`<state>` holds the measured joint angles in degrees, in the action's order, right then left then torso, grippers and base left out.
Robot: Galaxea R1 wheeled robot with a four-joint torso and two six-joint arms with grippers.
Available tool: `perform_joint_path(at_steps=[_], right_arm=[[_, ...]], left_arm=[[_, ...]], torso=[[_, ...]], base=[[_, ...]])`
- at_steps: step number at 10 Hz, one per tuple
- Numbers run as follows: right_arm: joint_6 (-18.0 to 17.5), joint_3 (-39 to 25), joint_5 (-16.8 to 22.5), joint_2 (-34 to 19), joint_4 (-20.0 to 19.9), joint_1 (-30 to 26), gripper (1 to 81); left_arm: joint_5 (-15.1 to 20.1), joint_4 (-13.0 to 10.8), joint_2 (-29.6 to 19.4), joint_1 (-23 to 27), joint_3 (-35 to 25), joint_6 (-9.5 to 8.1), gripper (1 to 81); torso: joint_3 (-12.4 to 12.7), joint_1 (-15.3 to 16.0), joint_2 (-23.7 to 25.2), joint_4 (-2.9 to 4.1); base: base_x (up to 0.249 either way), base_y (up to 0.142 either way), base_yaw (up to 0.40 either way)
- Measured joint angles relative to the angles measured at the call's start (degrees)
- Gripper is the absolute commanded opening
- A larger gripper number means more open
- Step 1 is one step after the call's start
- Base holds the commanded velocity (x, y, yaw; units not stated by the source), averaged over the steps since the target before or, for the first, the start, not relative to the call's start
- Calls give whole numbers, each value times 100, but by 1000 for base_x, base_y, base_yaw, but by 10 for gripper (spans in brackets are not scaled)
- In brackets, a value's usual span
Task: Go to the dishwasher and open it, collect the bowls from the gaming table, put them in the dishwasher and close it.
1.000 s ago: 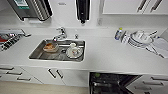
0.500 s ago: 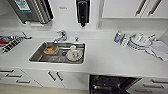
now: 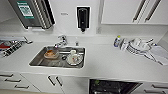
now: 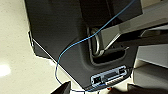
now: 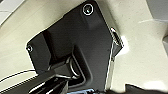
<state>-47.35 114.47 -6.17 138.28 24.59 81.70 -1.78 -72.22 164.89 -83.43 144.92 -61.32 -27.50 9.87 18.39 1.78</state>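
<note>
Facing white counter, steel sink, dishwasher seemingly open below

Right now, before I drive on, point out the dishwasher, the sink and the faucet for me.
dishwasher (image 3: 113, 86): head view, on its dark open interior under the counter.
sink (image 3: 40, 62): head view, on the steel basin's bare floor.
faucet (image 3: 61, 40): head view, on its chrome body behind the basin.

We see a white surface bearing a steel sink with dishes, a bluish bottle and stacked crockery.
</note>
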Motion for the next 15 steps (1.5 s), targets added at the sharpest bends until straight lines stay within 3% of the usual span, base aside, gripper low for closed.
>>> perform_joint_path(at_steps=[4,8,12,13,15], right_arm=[[11,278,-80,406,84,195,811],[13,413,-85,642,149,178,811],[-26,656,-100,869,158,46,811],[-190,741,-227,880,137,10,811],[-796,870,-874,861,-321,-69,811]], left_arm=[[0,2,40,-24,67,-1,811],[5,2,40,-35,72,0,811],[2,2,51,-39,150,0,811],[5,2,51,-55,155,0,811],[5,2,51,-77,158,0,811]], torso=[[0,502,802,0],[-348,975,1541,0],[-415,1425,2257,0],[-415,1576,2498,0],[-415,1823,2889,0]], base=[[0,0,0],[0,0,0],[0,0,0],[0,0,0],[0,0,0]])
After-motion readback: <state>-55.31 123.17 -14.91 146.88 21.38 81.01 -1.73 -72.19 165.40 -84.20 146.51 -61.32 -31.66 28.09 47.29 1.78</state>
